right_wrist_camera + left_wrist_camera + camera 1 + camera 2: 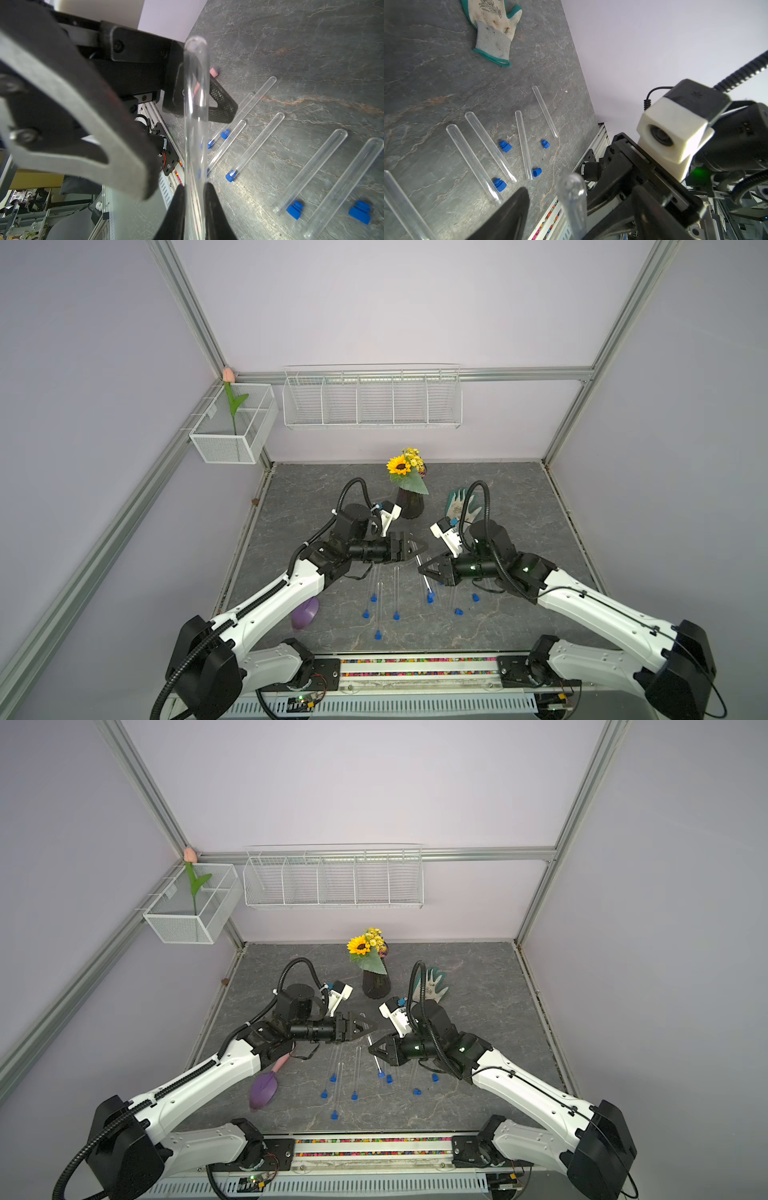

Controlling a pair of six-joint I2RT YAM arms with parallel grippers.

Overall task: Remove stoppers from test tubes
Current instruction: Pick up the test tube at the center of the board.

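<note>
Two arms reach inward: right gripper (420,568) clamps a test tube (195,124); left gripper (420,548) gapes, seemingly around its tip.

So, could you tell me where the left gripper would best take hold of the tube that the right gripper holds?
Probably the bare rounded end of the tube, beyond the right gripper, coming in from the left with the left gripper straddling its width. That end sticks out free, while the stopper sits at the opposite end.
</note>
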